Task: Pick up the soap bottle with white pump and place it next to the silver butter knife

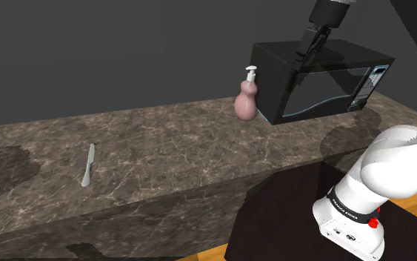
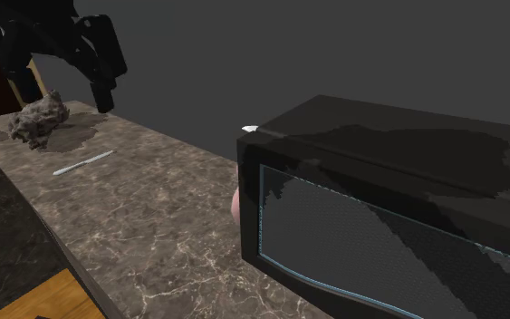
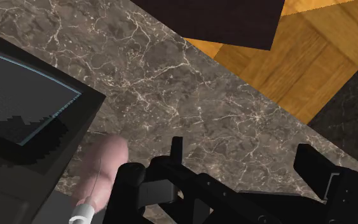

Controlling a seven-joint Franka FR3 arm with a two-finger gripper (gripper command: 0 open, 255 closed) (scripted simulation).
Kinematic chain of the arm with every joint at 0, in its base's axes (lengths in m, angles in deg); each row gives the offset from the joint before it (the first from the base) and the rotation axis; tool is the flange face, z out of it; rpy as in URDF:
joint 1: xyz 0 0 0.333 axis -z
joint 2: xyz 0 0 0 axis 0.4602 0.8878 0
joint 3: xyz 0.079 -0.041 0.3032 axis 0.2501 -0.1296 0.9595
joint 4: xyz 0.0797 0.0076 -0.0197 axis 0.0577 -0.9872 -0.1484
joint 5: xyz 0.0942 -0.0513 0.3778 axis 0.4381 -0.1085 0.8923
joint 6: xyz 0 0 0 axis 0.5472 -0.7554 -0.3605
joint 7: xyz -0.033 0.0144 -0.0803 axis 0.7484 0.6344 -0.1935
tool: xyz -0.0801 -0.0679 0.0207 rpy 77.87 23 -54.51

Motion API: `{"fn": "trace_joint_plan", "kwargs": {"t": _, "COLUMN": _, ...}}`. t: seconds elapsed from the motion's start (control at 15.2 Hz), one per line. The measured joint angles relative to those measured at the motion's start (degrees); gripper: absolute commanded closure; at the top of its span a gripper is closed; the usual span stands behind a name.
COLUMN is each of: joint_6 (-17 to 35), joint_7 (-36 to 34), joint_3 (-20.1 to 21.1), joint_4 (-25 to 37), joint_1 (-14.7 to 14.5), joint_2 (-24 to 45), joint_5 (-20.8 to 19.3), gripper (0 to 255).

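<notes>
The gripper (image 3: 244, 149), wide open and empty, should descend beside the microwave (image 1: 318, 74) and close on the neck of the bottle (image 1: 246, 102).

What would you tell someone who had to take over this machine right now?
Pincer: open, empty, in the air above the microwave and the bottle.
Soap bottle: pink, white pump, upright on the marbled counter, beside the black microwave.
Butter knife: flat on the same counter, far toward the shoulder view's left.
Done: nothing grasped yet.
Left: come down, grip the bottle, carry it over, set it beside the knife.
</notes>
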Motion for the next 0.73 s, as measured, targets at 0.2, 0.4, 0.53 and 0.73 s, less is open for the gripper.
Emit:
{"fn": "trace_joint_plan", "kwargs": {"t": 0.2, "joint_6": 3.0, "joint_7": -0.7, "joint_3": 0.2, "joint_4": -1.7, "joint_1": 0.6, "joint_2": 0.6, "joint_5": -0.2, "gripper": 0}}
{"fn": "trace_joint_plan", "kwargs": {"t": 0.4, "joint_6": 10.3, "joint_7": -2.3, "joint_3": 0.6, "joint_4": -6.0, "joint_1": 1.9, "joint_2": 1.7, "joint_5": -0.9, "gripper": 0}}
{"fn": "trace_joint_plan", "kwargs": {"t": 0.53, "joint_6": 15.0, "joint_7": -3.8, "joint_3": 1.2, "joint_4": -7.7, "joint_1": 2.8, "joint_2": 3.2, "joint_5": -1.2, "gripper": 0}}
{"fn": "trace_joint_plan", "kwargs": {"t": 0.73, "joint_6": 23.2, "joint_7": -6.1, "joint_3": 1.9, "joint_4": -11.3, "joint_1": 4.2, "joint_2": 5.6, "joint_5": -1.8, "gripper": 0}}
